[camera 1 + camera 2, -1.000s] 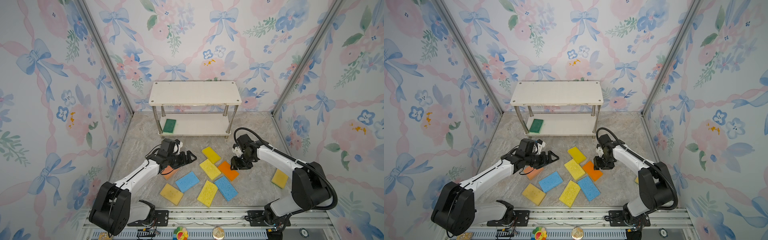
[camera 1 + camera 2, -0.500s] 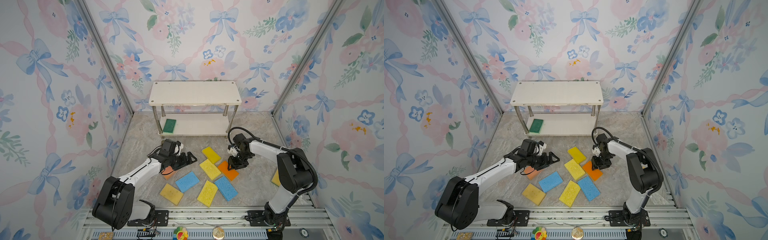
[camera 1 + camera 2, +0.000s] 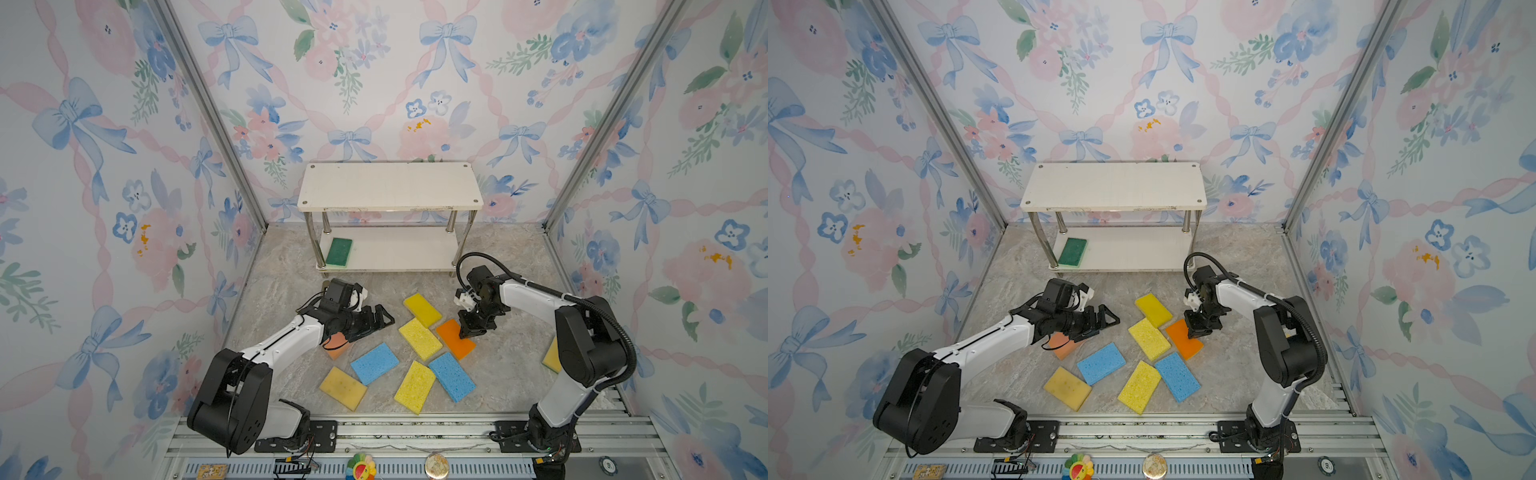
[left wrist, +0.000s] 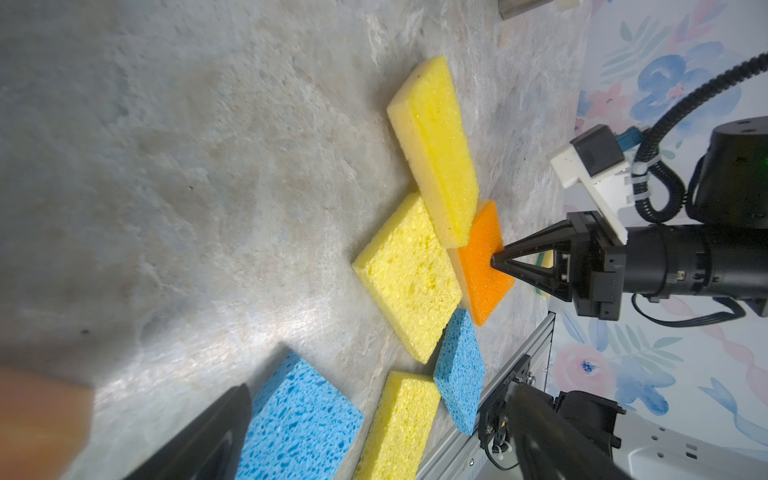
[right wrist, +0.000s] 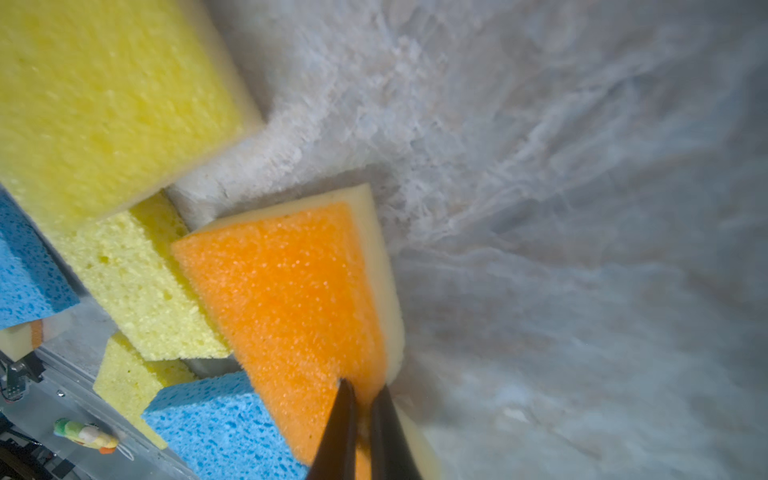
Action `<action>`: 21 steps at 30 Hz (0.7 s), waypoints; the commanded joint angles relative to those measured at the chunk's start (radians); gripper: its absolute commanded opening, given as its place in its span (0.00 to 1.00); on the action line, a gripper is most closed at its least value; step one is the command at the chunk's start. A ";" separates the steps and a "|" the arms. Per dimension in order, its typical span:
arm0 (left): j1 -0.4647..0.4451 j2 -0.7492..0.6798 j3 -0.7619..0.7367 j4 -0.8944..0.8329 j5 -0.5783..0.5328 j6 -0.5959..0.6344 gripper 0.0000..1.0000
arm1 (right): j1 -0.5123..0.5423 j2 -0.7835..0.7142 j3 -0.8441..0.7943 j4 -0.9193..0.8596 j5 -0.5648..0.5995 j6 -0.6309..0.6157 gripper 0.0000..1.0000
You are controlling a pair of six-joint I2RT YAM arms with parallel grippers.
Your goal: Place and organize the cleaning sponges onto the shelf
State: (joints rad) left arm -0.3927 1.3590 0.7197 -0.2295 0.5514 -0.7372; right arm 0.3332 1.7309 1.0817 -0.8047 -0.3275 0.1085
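Past the metal rail [image 3: 415, 430] at the near edge, a grey marbled floor [image 3: 511, 370] lies between flowered walls [image 3: 104, 166]. Yellow and blue sponges [image 3: 415, 386] lie scattered toward the floor's near edge. Among them the right gripper [image 3: 467, 332] pinches the orange sponge [image 3: 457, 348]; a second ago its jaws stood half apart. The left gripper [image 3: 380, 319] gapes wide above a peach sponge [image 3: 340, 352]. On the shelf [image 3: 390, 187] at the far edge, a green sponge [image 3: 339, 252] lies at the lower board's left end.

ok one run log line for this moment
right gripper: shut on orange sponge | left gripper: open, empty | shelf: green sponge on lower tier
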 commanded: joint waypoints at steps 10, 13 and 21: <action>-0.003 -0.043 0.063 0.222 0.166 -0.090 0.98 | -0.010 -0.310 -0.001 0.100 -0.166 0.345 0.07; -0.007 -0.050 0.036 0.412 0.229 -0.208 0.97 | 0.062 -0.308 0.045 0.154 -0.192 0.428 0.07; -0.025 -0.041 -0.024 0.693 0.263 -0.392 0.90 | 0.248 -0.224 0.185 0.264 -0.216 0.559 0.07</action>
State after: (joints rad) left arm -0.4084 1.3247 0.7109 0.3511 0.7780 -1.0634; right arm 0.5419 1.4746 1.2163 -0.5941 -0.5186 0.5926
